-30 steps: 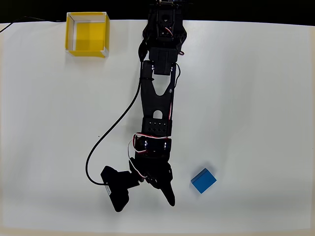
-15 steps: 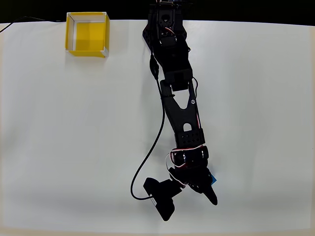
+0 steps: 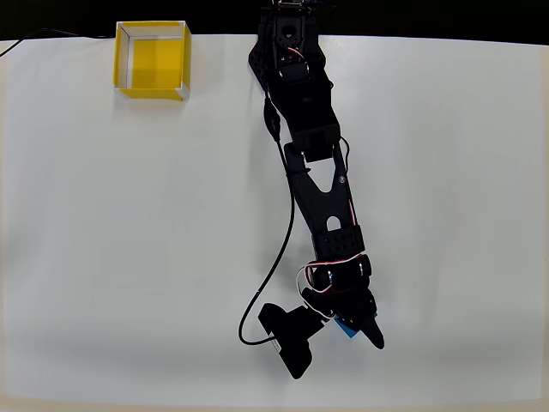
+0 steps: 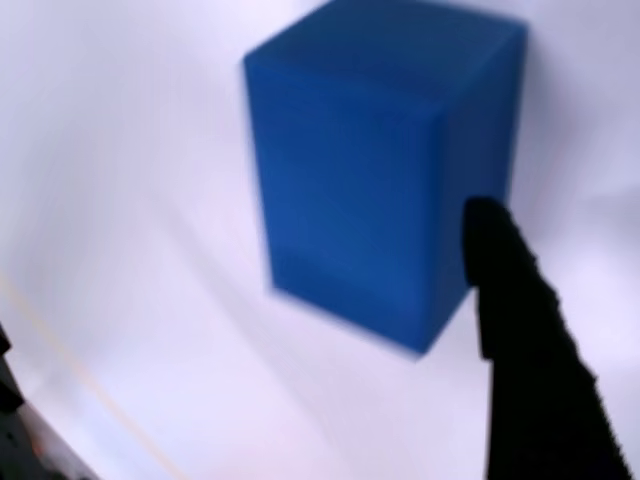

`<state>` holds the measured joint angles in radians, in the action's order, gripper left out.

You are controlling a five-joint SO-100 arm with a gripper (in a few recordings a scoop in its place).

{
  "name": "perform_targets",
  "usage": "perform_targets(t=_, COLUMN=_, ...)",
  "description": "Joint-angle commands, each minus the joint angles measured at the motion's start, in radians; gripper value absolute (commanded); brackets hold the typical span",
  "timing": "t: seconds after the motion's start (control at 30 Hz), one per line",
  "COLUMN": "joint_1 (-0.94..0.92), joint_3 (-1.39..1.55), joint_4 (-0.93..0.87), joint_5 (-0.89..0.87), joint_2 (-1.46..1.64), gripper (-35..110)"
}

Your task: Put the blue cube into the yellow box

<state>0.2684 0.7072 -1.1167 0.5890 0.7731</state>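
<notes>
Arm swung toward 5 o'clock; pincer [image 3: 358,330] now set over cube [image 3: 347,327], jaws apart, nothing gripped. Cube on bench [image 3: 446,172]. Box [image 3: 152,60] at 11 o'clock, empty; grasp, carry, drop left.

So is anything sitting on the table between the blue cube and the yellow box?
Nothing visible. In the overhead view the tool is over the blue cube near the bottom, the yellow box is top left, and the white table between shows nothing but the arm's black cable.

Bright, even overhead light, soft shadows; wrist view blurred throughout.
</notes>
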Motion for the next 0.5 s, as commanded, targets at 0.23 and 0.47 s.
perform_targets(t=0.23, joint_1=0.002, joint_3=-0.094, joint_4=0.023, joint_5=0.012, joint_2=0.011, gripper=51)
perform_targets(t=0.47, joint_1=0.009, joint_3=-0.115, joint_4=0.052, joint_5=0.017, joint_2=-0.037, gripper=51)
